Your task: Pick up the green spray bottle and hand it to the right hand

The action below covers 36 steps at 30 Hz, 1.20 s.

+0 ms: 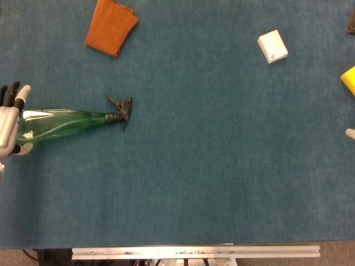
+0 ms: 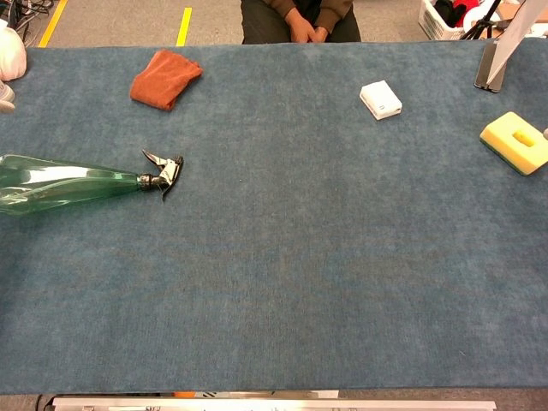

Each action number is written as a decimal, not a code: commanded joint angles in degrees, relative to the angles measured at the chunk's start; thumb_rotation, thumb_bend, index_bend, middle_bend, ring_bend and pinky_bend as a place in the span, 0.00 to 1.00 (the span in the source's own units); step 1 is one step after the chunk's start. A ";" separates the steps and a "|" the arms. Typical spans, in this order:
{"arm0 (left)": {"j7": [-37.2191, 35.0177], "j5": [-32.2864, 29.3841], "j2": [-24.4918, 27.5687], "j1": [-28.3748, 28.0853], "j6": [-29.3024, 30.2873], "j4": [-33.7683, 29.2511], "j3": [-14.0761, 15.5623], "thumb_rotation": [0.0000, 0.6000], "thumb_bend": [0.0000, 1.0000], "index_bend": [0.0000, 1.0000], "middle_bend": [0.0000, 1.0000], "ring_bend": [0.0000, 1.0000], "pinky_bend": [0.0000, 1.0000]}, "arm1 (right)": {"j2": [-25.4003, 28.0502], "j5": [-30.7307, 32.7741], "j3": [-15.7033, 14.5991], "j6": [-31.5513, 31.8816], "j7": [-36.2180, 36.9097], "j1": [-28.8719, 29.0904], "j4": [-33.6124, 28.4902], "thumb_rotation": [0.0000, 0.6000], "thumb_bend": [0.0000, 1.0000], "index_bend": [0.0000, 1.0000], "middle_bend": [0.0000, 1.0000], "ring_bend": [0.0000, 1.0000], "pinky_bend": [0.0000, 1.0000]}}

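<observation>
Head view shows the green spray bottle lying on its side on the blue-carpeted table, near the left edge. Its long axis runs almost straight across the picture, tilted slightly so the narrow neck sits a little higher than the wide base. The black trigger nozzle points right, toward the middle of the table, and the fat base points left.

The left robot hand is at the base end of the bottle at the left border of the head view. Its fingers reach above the bottle body while a white fingertip shows just below the body, but the hand is still over the bottle, not yet around it. The chest view shows the bottle flat on the table with its base cut by the left edge, and only a pale fingertip of the left hand is seen there.

Of the right robot hand only a small pale tip shows at the right border of the head view, well apart from the bottle; its state cannot be told.

Elsewhere on the table lie an orange cloth far from the front edge, a white box, and a yellow sponge at the right side.
</observation>
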 commanded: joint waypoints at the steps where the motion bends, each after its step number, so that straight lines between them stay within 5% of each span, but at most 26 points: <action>1: 3.93 -4.28 -1.90 -1.86 -0.48 0.01 0.47 1.00 0.15 0.00 0.00 0.00 0.09 | 0.06 -0.07 0.00 -0.18 0.50 0.12 0.28 1.00 0.02 0.00 0.00 0.00 0.00; 24: 11.81 -17.52 -10.97 -8.22 -1.42 7.06 2.11 1.00 0.15 0.00 0.00 0.00 0.10 | -0.07 -0.03 -0.03 -0.75 3.15 0.39 1.95 1.00 0.02 0.00 0.00 0.00 0.00; 30: 10.99 -18.77 -12.92 -9.17 -2.26 9.72 2.17 1.00 0.15 0.08 0.01 0.01 0.25 | -0.15 -0.09 -0.07 -0.74 3.55 0.40 2.10 1.00 0.02 0.00 0.00 0.00 0.00; 36: 6.37 -15.46 -14.93 -8.20 -1.16 12.80 1.63 1.00 0.20 0.29 0.23 0.24 0.48 | -0.12 -0.07 -0.05 -0.46 3.78 0.26 1.98 1.00 0.02 0.00 0.00 0.00 0.00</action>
